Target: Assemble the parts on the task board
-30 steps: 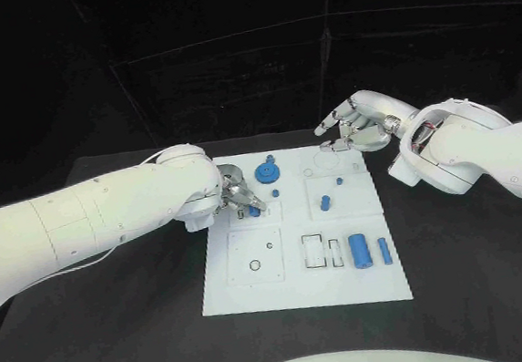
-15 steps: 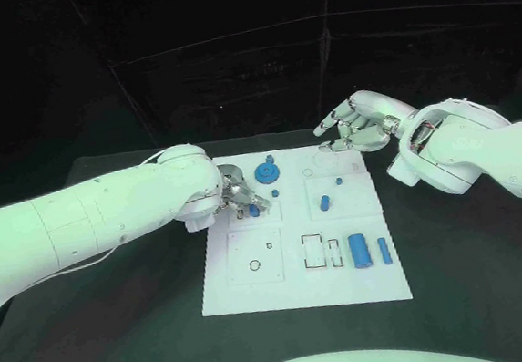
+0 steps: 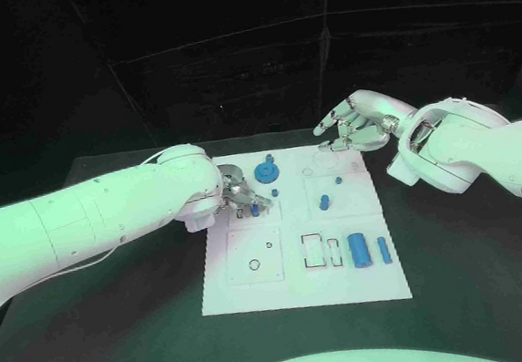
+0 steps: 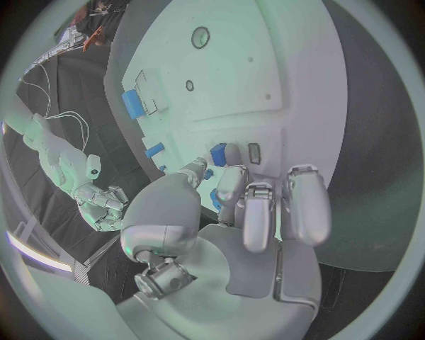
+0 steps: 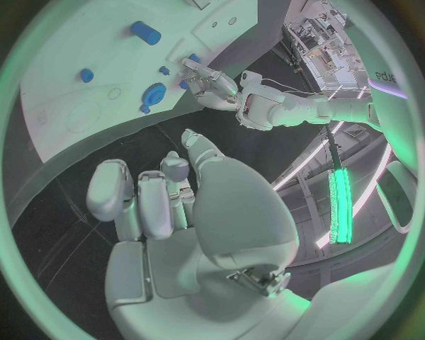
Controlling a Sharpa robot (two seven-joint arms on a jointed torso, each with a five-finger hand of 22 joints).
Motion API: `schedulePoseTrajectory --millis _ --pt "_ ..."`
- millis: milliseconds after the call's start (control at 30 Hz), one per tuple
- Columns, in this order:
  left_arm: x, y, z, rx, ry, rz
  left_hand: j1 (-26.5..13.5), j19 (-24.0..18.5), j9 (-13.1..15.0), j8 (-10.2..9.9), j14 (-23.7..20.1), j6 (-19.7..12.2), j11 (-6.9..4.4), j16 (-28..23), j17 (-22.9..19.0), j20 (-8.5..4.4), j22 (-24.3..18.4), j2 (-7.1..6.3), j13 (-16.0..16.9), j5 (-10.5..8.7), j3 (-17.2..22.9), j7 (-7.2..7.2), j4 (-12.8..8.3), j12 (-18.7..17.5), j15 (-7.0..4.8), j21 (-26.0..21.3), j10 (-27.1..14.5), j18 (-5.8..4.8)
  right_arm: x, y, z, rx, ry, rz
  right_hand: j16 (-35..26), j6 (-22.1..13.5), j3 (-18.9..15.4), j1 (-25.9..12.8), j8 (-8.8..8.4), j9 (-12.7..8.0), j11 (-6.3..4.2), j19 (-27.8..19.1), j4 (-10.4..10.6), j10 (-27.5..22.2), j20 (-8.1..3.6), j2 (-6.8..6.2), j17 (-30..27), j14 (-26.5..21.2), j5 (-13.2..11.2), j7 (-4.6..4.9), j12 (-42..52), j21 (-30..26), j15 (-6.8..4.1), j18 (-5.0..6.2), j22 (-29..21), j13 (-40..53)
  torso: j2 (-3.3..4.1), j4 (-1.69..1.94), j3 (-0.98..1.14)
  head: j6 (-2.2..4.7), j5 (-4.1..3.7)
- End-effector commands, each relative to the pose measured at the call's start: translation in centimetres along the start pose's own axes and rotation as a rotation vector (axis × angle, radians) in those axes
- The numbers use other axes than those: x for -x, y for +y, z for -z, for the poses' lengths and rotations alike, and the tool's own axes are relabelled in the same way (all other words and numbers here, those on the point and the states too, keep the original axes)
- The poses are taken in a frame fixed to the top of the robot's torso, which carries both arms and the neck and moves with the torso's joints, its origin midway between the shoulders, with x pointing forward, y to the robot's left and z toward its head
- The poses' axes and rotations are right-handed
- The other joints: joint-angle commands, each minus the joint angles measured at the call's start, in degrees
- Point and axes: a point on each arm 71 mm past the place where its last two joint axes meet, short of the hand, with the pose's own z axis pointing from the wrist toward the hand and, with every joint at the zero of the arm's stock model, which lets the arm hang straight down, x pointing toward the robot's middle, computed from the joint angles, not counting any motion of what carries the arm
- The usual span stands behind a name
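- The board [image 3: 305, 278] lies flat in the middle of the black surface [image 3: 127, 348], between the two arms, so either hand can reach its slots.
- The left hand [image 3: 239, 197] is down over the board's left side, near its far end. In the left wrist view its fingers [image 4: 265, 212] are curled toward a small blue part [image 4: 218, 153], and the thumb tip lies just beside it.
- I judge this to be a pinch on that part, either to seat it or to lift it. Whether the fingers truly clamp it I cannot tell; the part is mostly hidden by the fingertips.
- The left arm reaches in low from the left, wrist bent so the palm faces the board.
- The right hand [image 3: 357, 125] hangs above the board's far right corner with fingers loosely curled and nothing in them, apparently waiting clear of the left hand's work.
- A round blue gear [image 3: 271, 176] stands near the far edge, just beyond the left hand.
- Two small pegs [image 3: 326, 202] stand in the middle right section.
- A thick cylinder [image 3: 359, 248] and a thinner pin [image 3: 383, 251] lie side by side near the right edge, untouched, probably still to be fitted.
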Motion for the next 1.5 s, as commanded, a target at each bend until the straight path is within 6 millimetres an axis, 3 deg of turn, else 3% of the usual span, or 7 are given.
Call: schedulePoseTrajectory --millis 33,733,867,967,1067,1167,1500 --pt "-0.2 -0.1 0.1 -0.01 0.001 -0.002 -0.1 0.3 0.1 0.3 6.0 0.2 -0.3 0.2 15.1 -0.34 0.1 0.28 0.1 -0.24 -0.5 -0.28 0.1 0.2 -0.42 0.2 0.1 -0.42 0.0 0.2 -0.1 0.007 0.006 0.001 -0.2 0.3 -0.1 -0.6 0.18 -0.1 -0.53 -0.5 0.4 0.0 0.06 0.16 0.0 1.8 0.3 -0.01 -0.3 -0.3 -0.29 0.73 -0.1 0.0 0.03 0.02 -0.06 -0.02 -0.07" --pt "0.6 1.0 1.0 -0.015 -0.024 0.018 1.2 -0.3 0.0 0.2 6.0 -0.6 -0.21 0.2 15.1 -0.37 -1.6 0.19 -1.0 -0.24 -2.8 -0.13 0.4 -0.6 -0.4 -0.8 -0.5 -0.09 0.1 0.0 -0.1 0.006 0.005 0.002 -0.3 0.3 -0.1 -0.6 0.19 -0.1 -0.54 -0.5 0.4 0.1 0.06 0.17 -0.1 1.8 0.3 -0.03 -0.3 -0.3 -0.29 0.74 -0.1 0.0 0.01 0.01 -0.04 -0.01 -0.3" --pt "1.9 1.2 1.9 -0.041 -0.042 0.036 2.7 -1.2 -1.3 -2.3 6.0 -4.1 0.73 0.2 15.1 0.05 -4.1 -0.53 -3.0 -0.15 -5.2 1.11 0.6 -2.1 0.26 -2.3 -2.1 0.3 0.1 0.0 -0.2 0.004 0.005 0.003 -0.3 0.3 -0.1 -0.6 0.19 -0.1 -0.54 -0.5 0.4 0.1 0.06 0.17 -0.1 1.8 0.3 -0.03 -0.3 -0.3 -0.29 0.74 -0.1 0.0 -0.03 -0.07 -0.04 0.18 -0.43" --pt "3.3 1.5 2.7 -0.055 -0.046 0.048 6.0 -1.5 -4.0 -5.7 6.0 -7.0 2.22 0.2 15.1 1.26 -4.9 0.05 -4.4 -0.31 -6.6 2.87 -0.1 -3.1 1.51 -3.0 -3.0 0.33 0.1 -0.1 -0.2 0.001 0.005 0.004 -0.3 0.3 -0.1 -0.6 0.19 -0.1 -0.54 -0.5 0.4 0.1 0.06 0.17 -0.1 1.8 0.3 -0.03 -0.3 -0.3 -0.29 0.74 -0.1 0.0 0.03 -0.04 -0.04 0.35 -0.69" --pt "4.9 1.9 3.2 -0.052 -0.062 0.057 8.4 -1.5 -5.7 -7.3 6.0 -7.7 2.85 0.2 15.1 1.73 -5.0 0.28 -4.8 -0.23 -7.4 3.52 -1.0 -3.3 2.07 -3.1 -3.2 0.45 0.2 -0.2 -0.2 -0.002 0.005 0.005 -0.3 0.3 -0.1 -0.6 0.19 -0.1 -0.54 -0.5 0.4 0.1 0.06 0.17 -0.1 1.8 0.3 -0.03 -0.3 -0.3 -0.29 0.74 -0.1 0.0 -0.02 0.11 0.02 0.37 -0.68" --pt "5.9 2.3 3.3 -0.042 -0.069 0.059 8.9 -1.4 -6.3 -7.7 6.0 -7.6 2.97 0.2 15.1 1.88 -4.9 0.47 -4.8 -0.23 -7.7 3.64 -1.0 -3.2 2.21 -3.1 -3.2 0.45 0.1 -0.2 -0.3 -0.002 0.005 0.005 -0.3 0.3 -0.1 -0.6 0.19 -0.1 -0.55 -0.5 0.4 0.1 0.06 0.17 -0.1 1.8 0.3 -0.03 -0.3 -0.3 -0.3 0.75 -0.1 0.0 -0.01 0.07 0.11 0.4 -0.45" --pt "7.8 2.3 1.8 0.013 -0.044 0.033 9.2 -1.2 -7.3 -7.8 6.0 -6.5 2.98 0.2 15.1 2.1 -4.4 1.15 -4.8 -0.24 -9.1 3.59 -0.4 -3.0 2.29 -2.8 -3.1 0.41 0.0 -0.1 -0.5 0.002 0.01 0.004 -0.3 0.3 -0.1 -0.6 0.2 -0.1 -0.55 -0.5 0.4 0.1 0.05 0.17 -0.1 1.8 0.3 -0.03 -0.3 -0.4 -0.3 0.76 -0.2 0.0 0.11 -0.08 -0.07 0.62 -0.1"
